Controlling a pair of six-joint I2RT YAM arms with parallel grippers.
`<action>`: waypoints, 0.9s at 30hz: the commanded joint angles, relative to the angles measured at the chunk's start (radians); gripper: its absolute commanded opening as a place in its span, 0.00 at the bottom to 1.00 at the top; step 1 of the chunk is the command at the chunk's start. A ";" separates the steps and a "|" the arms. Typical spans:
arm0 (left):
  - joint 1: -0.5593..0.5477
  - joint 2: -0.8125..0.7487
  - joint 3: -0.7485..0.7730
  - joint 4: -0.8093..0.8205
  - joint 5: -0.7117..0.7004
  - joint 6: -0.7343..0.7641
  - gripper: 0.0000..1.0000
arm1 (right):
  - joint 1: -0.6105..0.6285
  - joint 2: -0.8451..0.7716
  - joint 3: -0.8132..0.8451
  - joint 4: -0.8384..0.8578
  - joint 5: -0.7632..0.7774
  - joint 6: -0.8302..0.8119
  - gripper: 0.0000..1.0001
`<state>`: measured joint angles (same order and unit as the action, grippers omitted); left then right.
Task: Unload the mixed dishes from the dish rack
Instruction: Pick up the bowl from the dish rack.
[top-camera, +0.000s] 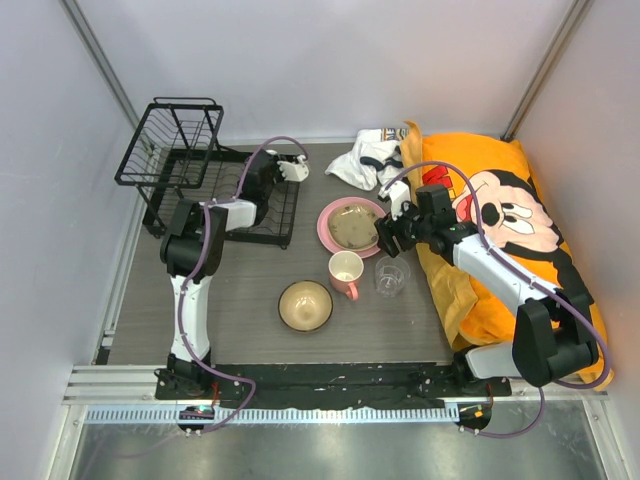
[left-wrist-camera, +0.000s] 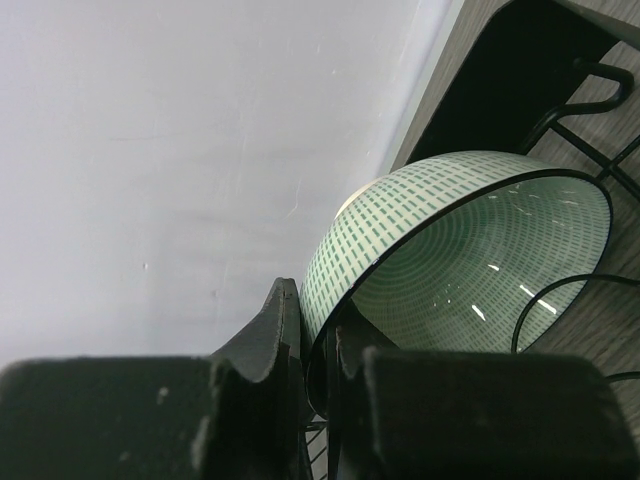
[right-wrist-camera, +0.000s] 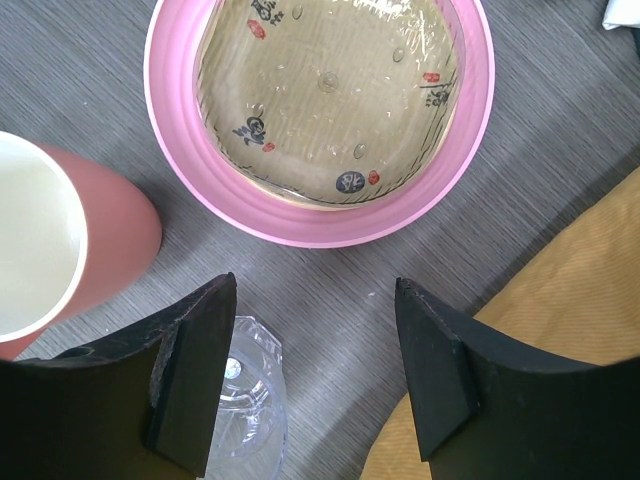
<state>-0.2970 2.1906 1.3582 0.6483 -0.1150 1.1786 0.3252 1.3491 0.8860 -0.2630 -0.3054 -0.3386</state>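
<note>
The left jaws are pinching the rim of a green-dashed white bowl (left-wrist-camera: 460, 240) with a mint-green inside and a dark rim. The bowl is sitting at the far end of the lower tray of the black wire dish rack (top-camera: 168, 140). This is looking like the grasp on the last dish in the rack. The next move is calling for a lift clear of the wires, then a carry to bare desk.

The right jaws are hanging spread and empty low over the desk, between the large pink plate (right-wrist-camera: 300, 225), which is carrying the tan shallow dish (right-wrist-camera: 330, 90), and the clear glass cup (top-camera: 390, 277). A pink mug (top-camera: 346, 270) and a cream-lined dark bowl (top-camera: 305, 306) are sitting nearby.

The grey wood-grain desk (top-camera: 250, 290) is standing inside plain white walls (top-camera: 320, 60). An orange cartoon-mouse cushion (top-camera: 500, 200) and a crumpled white cloth (top-camera: 368, 158) are lying along its right side.
</note>
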 joint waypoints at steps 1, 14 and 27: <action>-0.001 -0.034 0.002 0.223 0.026 0.007 0.00 | -0.002 0.005 0.014 0.019 0.006 -0.010 0.69; 0.007 -0.060 -0.019 0.258 0.118 0.073 0.00 | -0.005 0.016 0.018 0.018 0.011 -0.014 0.69; 0.015 -0.150 -0.080 0.271 0.192 0.084 0.00 | -0.005 0.019 0.019 0.016 0.019 -0.016 0.69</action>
<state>-0.2840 2.1635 1.2671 0.7578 0.0254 1.2655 0.3252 1.3640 0.8860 -0.2638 -0.2977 -0.3408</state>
